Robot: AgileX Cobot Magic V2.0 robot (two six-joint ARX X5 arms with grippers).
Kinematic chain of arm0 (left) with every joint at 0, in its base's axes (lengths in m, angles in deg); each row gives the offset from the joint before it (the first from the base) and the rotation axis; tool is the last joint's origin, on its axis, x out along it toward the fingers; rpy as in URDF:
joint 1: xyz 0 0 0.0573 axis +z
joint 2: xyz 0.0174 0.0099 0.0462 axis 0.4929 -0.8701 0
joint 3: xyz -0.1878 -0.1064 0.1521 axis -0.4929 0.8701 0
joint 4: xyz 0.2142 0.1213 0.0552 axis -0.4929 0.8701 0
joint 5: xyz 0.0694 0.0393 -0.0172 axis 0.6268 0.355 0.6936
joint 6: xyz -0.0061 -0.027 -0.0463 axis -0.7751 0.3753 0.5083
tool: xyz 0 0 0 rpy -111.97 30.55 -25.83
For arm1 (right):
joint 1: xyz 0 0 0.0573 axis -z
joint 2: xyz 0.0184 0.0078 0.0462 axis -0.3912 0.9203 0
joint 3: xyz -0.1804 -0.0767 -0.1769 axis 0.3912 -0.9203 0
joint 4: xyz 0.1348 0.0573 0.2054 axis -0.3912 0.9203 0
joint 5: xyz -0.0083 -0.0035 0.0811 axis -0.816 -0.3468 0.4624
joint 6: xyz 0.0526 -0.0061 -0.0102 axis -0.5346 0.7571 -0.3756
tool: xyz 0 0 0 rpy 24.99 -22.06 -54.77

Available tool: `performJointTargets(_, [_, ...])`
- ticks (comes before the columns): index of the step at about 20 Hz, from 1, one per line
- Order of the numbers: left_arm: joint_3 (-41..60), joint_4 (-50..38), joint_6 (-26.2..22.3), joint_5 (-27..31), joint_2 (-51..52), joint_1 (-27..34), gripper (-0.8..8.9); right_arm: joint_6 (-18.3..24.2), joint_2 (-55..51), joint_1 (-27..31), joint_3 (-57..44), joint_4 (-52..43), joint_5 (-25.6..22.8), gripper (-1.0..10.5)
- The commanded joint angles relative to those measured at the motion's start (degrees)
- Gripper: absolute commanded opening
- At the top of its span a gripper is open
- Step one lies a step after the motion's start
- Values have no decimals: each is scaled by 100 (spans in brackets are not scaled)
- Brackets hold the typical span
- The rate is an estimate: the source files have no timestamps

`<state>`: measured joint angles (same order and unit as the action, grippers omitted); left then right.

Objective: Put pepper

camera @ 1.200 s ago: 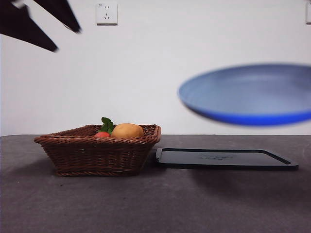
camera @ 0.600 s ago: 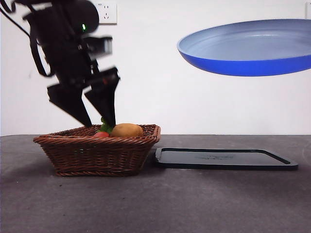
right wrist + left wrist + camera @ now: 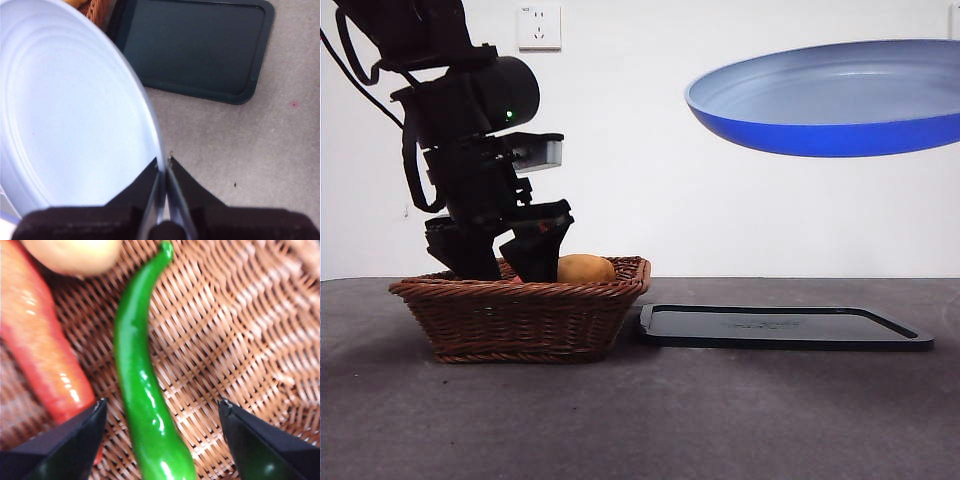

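The left gripper (image 3: 500, 265) sits at the left of the front view, its black jaws reaching down inside the wicker basket (image 3: 520, 315). From its wrist view the jaws (image 3: 160, 440) stand wide apart, one on each side of the pepper (image 3: 137, 375), which lies on the basket's woven floor between them; neither jaw touches it that I can see. The pepper is glossy green, running from the bottom centre of that frame up to a thin tip at the top. Beside it lies a long orange-red vegetable (image 3: 40, 340), and a pale yellow fruit (image 3: 75, 252) shows at the top left.

The right gripper (image 3: 164, 167) is clamped narrow on the rim of the blue plate (image 3: 830, 95), held in the air at the upper right of the front view, above the black tray (image 3: 780, 327) on the grey table (image 3: 640, 420).
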<state>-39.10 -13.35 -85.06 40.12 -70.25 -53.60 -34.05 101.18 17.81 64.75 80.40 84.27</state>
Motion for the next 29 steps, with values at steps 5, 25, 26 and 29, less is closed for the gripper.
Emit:
performJointTargets(5, [-114, -90, -94, 26, -155, -33, 321, -57, 39, -7, 114, -66, 28, 6])
performJointTargets(25, [-157, 9, -61, 341, 131, -35, 137, -15, 70, -7, 114, -125, 17, 6])
performJointTargets(26, [-199, 103, -13, 323, 267, -39, 137, -22, 109, -7, 114, -125, 17, 6])
performJointTargets(29, [-396, 461, 52, 229, 743, -114, 137, -133, 372, -7, 114, -125, 26, 5])
